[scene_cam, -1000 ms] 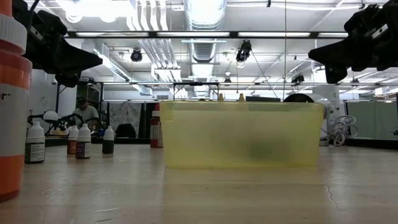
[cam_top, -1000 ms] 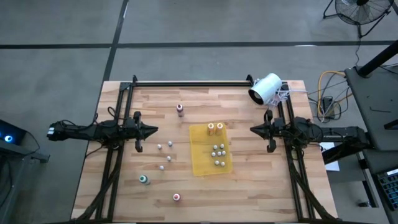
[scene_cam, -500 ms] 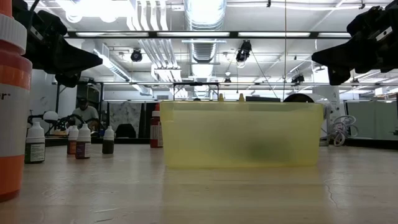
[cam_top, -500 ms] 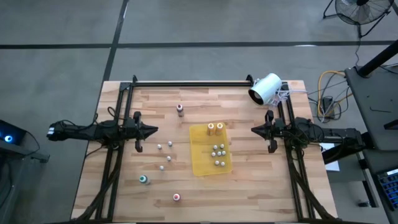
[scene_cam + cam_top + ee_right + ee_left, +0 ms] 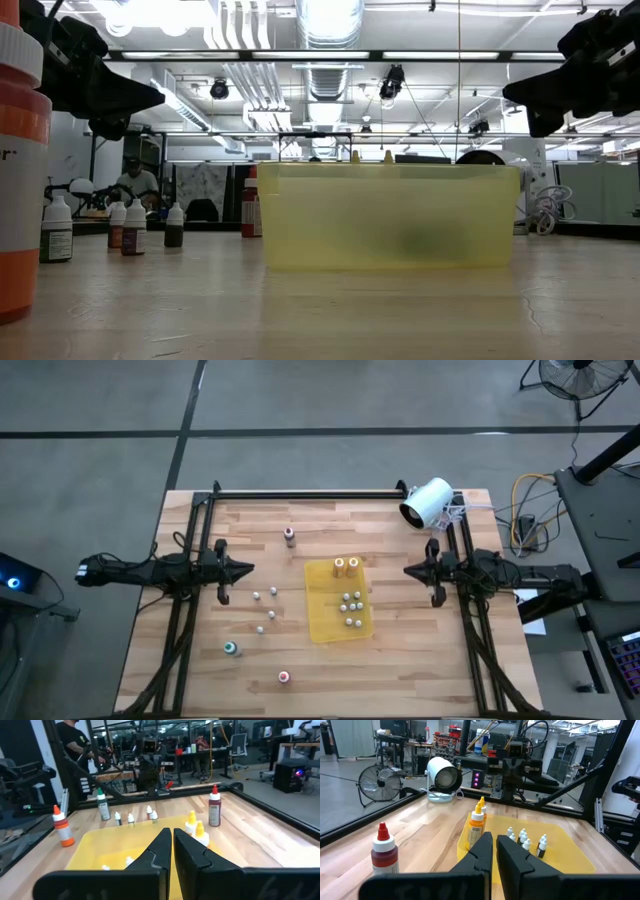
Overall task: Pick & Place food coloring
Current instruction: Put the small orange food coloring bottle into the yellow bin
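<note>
Stage: While both arms hang level above the pale wooden plank table point(image 5: 400, 650), no bottle is in hand, so this reads as the pause before a pick.
Landmark: the shallow translucent yellow plastic tray point(image 5: 325, 622) sits mid-table, and everything below is placed from it.
Bystander: the big white cylinder-shaped device point(image 5: 427, 502) lies beyond the tray's far right corner, out of play.
Left gripper: the left gripper point(image 5: 247, 569) hovers left of the tray, fingers pressed together, carrying nothing.
Right gripper: the right gripper point(image 5: 408, 569) hovers right of the tray, jaws likewise closed and empty.
In the tray: two orange-bodied, yellow-tipped food coloring bottles point(image 5: 346, 564) at the far edge, a cluster of tiny whitish bottles point(image 5: 351, 608) just nearer.
Outside the tray: four small whitish bottles point(image 5: 267, 604) left of it, closest to the left gripper; a maroon-topped bottle point(image 5: 289, 535) beyond; a teal-topped bottle point(image 5: 231, 649) and pink-topped bottle point(image 5: 284, 677) nearer the front.
Next move: likely the left jaws must open, then drop over one loose small bottle.
</note>
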Available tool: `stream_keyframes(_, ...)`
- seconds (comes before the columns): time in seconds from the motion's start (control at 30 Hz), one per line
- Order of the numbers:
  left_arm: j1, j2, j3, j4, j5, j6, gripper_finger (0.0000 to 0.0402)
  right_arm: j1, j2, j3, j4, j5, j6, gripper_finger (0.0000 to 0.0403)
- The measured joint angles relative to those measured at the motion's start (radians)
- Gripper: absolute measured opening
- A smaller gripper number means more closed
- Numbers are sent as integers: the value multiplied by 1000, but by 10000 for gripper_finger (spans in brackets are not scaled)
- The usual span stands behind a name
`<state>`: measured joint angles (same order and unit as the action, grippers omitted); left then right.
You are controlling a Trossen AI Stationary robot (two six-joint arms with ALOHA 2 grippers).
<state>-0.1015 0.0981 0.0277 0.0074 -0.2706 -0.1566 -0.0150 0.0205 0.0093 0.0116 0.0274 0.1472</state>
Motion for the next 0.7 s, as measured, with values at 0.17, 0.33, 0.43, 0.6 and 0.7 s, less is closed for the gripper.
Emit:
stream_keyframes(0.17, 0, 0, 0, 0, 0, 0, 0, 27, 8, 0, 0, 0, 0, 13)
stream_keyframes(0.33, 0, 0, 0, 0, 0, 0, 0, 45, 6, 0, 0, -1, 0, 13)
stream_keyframes(0.43, 0, 0, 0, 0, 0, 0, 0, 45, 6, 0, -1, -1, 3, 13)
stream_keyframes(0.6, 0, 0, 0, 0, 0, 0, 0, 46, 6, 0, 0, -1, 0, 13)
stream_keyframes(0.7, 0, 0, 0, 0, 0, 0, 0, 45, 6, 0, 0, -1, -1, 13)
